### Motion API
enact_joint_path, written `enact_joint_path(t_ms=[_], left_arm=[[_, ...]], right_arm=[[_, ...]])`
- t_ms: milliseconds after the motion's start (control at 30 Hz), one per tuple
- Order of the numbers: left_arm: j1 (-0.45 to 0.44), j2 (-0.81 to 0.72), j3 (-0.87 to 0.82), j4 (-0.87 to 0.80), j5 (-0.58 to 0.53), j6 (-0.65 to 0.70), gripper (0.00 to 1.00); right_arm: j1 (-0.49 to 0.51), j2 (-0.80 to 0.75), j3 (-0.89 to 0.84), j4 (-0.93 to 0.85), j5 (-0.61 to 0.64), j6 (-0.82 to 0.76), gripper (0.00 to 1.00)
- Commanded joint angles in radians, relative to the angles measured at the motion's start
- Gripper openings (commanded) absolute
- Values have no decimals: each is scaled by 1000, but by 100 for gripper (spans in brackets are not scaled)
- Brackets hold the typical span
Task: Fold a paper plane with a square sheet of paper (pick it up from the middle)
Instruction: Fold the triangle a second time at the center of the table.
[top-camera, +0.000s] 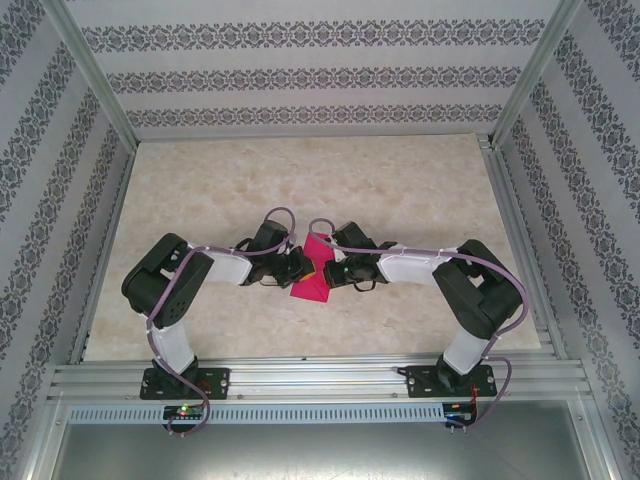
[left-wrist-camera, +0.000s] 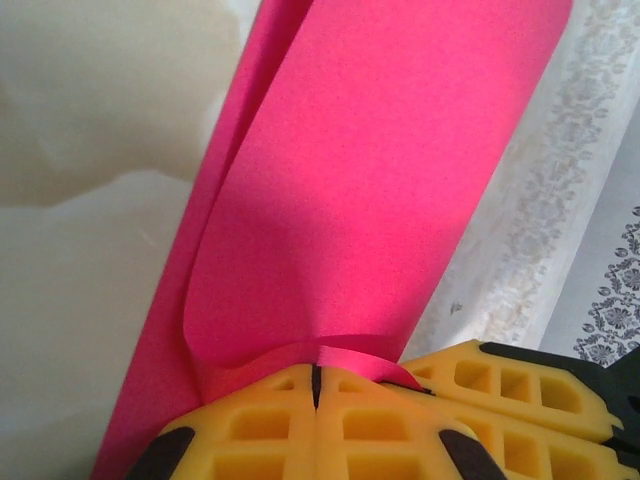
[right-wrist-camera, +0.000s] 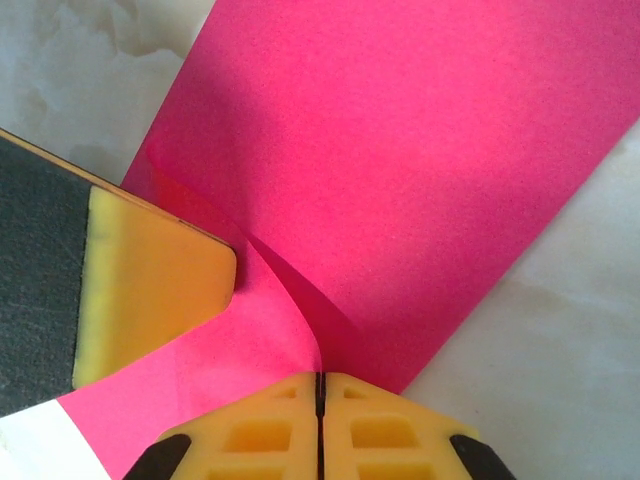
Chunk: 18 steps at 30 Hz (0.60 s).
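Left claw and right claw, both mine, clench one square sheet of paper from opposite sides, the sheet lying folded between them on the middle of the marble surface. By my judgement this is an early fold; next, the edges must meet squarely before pressing flat.

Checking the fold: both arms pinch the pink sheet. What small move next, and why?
Probably lower both together to flatten it on the table: the left gripper and right gripper have their jaws shut on the square sheet of paper, which lies folded with a flap lifted.
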Motion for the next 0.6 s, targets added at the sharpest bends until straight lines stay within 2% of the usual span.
enact_joint_path(t_ms=[0, 100, 200, 233, 300, 367, 467, 500, 567], left_arm=[[-11, 28, -7, -15, -25, 29, 0], [-11, 31, -24, -14, -31, 36, 0], [-11, 29, -32, -22, -30, 47, 0], [-10, 29, -34, -24, -31, 52, 0], [-10, 28, -38, -31, -31, 59, 0], [-12, 27, -40, -32, -30, 62, 0], [-12, 24, -40, -37, -31, 64, 0], [-12, 22, -39, -39, -29, 66, 0], [-12, 21, -32, -46, -29, 71, 0]], right_arm=[[-11, 30, -25, -20, 18, 9, 8], [-12, 17, -18, -23, 4, 19, 14], [-18, -33, 1, -60, -4, 32, 25], [-20, -64, 4, -73, 1, 39, 30], [-27, -132, 0, -92, 10, 53, 33], [-31, -201, -18, -104, 33, 80, 43], [-32, -269, -59, -82, -17, 120, 42], [-29, -279, -77, -52, -57, 140, 39], [-14, -279, -109, 30, -142, 209, 25]])
